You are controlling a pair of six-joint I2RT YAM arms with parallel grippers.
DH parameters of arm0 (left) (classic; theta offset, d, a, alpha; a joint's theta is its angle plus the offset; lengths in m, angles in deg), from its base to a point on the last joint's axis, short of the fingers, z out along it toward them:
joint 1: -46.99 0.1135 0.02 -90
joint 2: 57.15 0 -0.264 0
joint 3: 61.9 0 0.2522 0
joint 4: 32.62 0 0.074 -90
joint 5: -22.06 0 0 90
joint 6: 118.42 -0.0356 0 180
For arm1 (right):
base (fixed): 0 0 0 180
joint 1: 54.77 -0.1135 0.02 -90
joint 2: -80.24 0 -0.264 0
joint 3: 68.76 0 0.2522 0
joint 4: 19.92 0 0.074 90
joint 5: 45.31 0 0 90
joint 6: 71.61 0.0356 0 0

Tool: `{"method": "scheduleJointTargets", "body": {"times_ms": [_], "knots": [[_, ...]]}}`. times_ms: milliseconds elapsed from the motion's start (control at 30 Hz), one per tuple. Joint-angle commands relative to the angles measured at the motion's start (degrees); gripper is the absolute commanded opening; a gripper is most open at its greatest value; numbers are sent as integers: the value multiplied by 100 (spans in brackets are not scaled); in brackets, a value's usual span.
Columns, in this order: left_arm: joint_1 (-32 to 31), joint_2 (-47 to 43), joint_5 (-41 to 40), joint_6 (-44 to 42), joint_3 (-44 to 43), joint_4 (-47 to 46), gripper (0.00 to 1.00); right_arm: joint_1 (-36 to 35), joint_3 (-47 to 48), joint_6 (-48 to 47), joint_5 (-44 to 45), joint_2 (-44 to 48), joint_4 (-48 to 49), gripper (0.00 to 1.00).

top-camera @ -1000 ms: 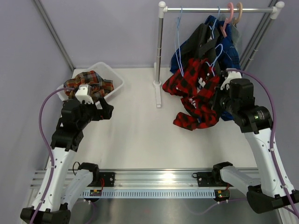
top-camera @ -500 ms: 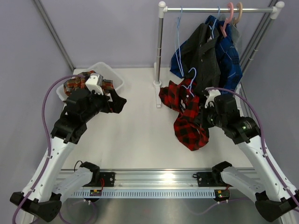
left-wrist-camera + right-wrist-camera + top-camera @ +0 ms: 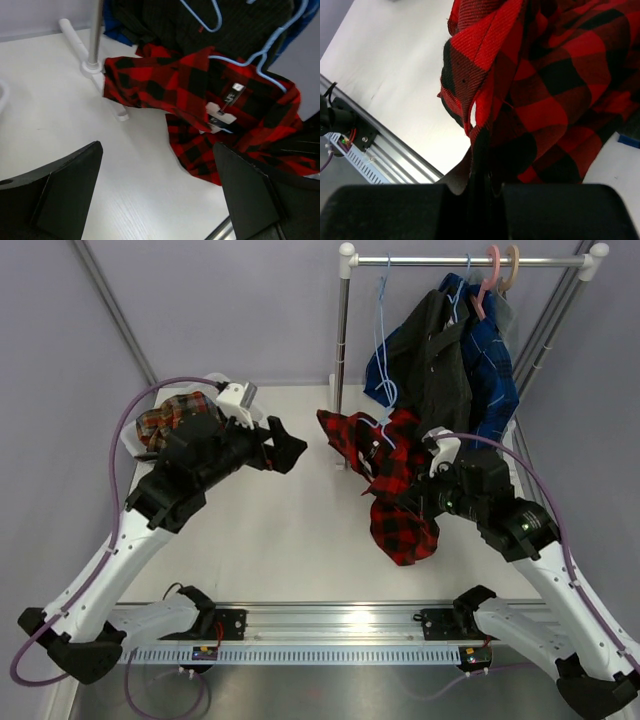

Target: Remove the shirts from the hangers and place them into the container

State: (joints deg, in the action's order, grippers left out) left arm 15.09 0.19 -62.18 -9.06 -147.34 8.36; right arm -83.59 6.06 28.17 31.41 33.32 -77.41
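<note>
A red-and-black check shirt (image 3: pixel 395 480) hangs off a light-blue hanger (image 3: pixel 385 430) low beside the rack, its lower part drooping to the table. My right gripper (image 3: pixel 418 502) is shut on a fold of this shirt (image 3: pixel 545 90), the cloth pinched between the jaws (image 3: pixel 487 185). My left gripper (image 3: pixel 285 445) stands wide open a little left of the shirt (image 3: pixel 165 85), nothing between its fingers (image 3: pixel 160 200). The hanger (image 3: pixel 250 62) sits in the shirt's collar. The white container (image 3: pixel 212 381) at the back left holds a brown plaid shirt (image 3: pixel 165 418) and is partly hidden by my left arm.
The rack's upright (image 3: pixel 342 360) and foot (image 3: pixel 338 440) stand behind the red shirt's left end. On its rail hang a dark grey shirt (image 3: pixel 435 360), a blue plaid shirt (image 3: pixel 490 350), a bare light-blue hanger (image 3: pixel 383 330), a pink hanger (image 3: pixel 492 265) and a beige hanger (image 3: pixel 511 265).
My left arm swung from over the container to the right, toward the red shirt, still open. My right gripper drew the red shirt left and nearer, away from the hanging shirts.
</note>
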Motion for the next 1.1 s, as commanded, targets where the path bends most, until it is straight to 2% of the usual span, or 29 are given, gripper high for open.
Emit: {"method": "scheduleJointTargets", "body": {"times_ms": [0, 33, 167, 333, 633, 767, 833, 967, 1067], "knots": [[-684, 372, -496, 25, -548, -516, 99, -281, 152, -108, -544, -142, 733, 0], [-982, 479, -810, -45, -662, -568, 99, -352, 213, -117, -544, -264, 864, 0], [-1397, 971, -1270, -213, -1172, -727, 99, -651, 468, -161, -571, -564, 1111, 0], [-1503, 1498, -1577, -239, -1725, -754, 92, -888, 776, -284, -509, -898, 1313, 0], [-1609, 1982, -1745, -424, -2016, -754, 82, -1257, 1127, -389, -456, -1293, 1428, 0], [-1653, 2070, -1797, -476, -2148, -754, 74, -1381, 1233, -433, -377, -1373, 1428, 0], [-1661, 2088, -1885, -538, -2175, -754, 69, -1425, 1286, -451, -325, -1425, 1428, 0], [-1670, 2071, -1912, -591, -2201, -753, 53, -1469, 1374, -477, -246, -1504, 1428, 0], [-1679, 2036, -1964, -635, -2166, -753, 29, -1486, 1435, -486, -228, -1557, 1428, 0]]}}
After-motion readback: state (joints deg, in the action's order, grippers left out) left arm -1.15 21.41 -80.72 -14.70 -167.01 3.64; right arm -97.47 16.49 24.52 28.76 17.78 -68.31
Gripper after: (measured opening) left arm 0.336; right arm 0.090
